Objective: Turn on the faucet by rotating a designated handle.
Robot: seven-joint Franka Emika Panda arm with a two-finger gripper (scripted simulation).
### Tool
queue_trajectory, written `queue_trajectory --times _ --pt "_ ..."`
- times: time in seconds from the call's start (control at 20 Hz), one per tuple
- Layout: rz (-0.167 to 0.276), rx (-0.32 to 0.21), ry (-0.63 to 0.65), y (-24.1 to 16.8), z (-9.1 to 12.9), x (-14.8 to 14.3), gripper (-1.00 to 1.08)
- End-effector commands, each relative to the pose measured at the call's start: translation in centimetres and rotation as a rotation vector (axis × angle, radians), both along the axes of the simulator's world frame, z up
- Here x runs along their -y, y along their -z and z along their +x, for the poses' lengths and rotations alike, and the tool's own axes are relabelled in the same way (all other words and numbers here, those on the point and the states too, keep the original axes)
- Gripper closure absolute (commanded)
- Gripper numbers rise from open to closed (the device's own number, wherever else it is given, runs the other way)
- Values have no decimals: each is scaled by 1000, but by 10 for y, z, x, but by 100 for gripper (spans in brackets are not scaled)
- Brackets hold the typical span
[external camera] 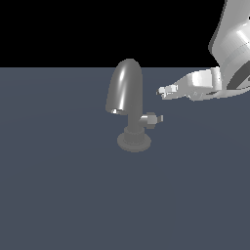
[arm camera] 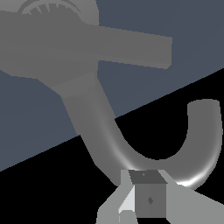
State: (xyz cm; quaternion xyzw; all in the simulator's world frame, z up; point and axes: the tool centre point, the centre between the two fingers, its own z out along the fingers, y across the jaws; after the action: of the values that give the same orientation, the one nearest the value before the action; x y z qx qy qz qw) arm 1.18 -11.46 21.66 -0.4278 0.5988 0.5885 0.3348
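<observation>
A: Nearest the exterior camera there's only the flat slate-blue floor [external camera: 63, 205]. On it, near the middle, stands the grey metallic faucet with the big hood-like arched spout [external camera: 126, 90], on a short stem and a round disc base.

B: And the handle?

A: The small grey stub ending in a thin flat bar [external camera: 152, 118] pokes sideways out of the stem, just above the base, toward the exterior view's right. That's the target, not the spout.

B: Where's the arm?

A: The white-and-silver gripper [external camera: 165, 92] reaches in from the exterior view's right, fingertips pointed at the faucet. It sits higher than the handle, near the spout's flank, touching neither.

B: Open or closed?

A: The tips look close together in the exterior view, but I can't tell the gap. It holds nothing. In the wrist view the faucet [arm camera: 113, 135] fills the picture with the handle's [arm camera: 131, 48] bar stretching across, and only the claw's fingers show at the edge.

B: How will that handle behave?

A: My judgement: rigid metal, smooth, fixed to the stem, turning only about its pivot. It won't flex or lift. The bar's outer end is the place to press or pinch, since that gives most leverage. Slipping off the slim, slick bar is the risk.
</observation>
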Motion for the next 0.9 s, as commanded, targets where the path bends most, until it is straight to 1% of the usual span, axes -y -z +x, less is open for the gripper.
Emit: queue_trajectory --times 0.0,0.15,0.35,0.5,0.8,0.85 --pt "28 -46 50 14 -3 2 108" --pt "51 -85 93 27 -7 3 108" --pt "71 -117 127 37 -11 3 108" --pt "77 -127 138 40 -12 3 108" --pt "78 -128 140 41 -12 3 108" --pt "78 -128 140 44 -16 3 108"
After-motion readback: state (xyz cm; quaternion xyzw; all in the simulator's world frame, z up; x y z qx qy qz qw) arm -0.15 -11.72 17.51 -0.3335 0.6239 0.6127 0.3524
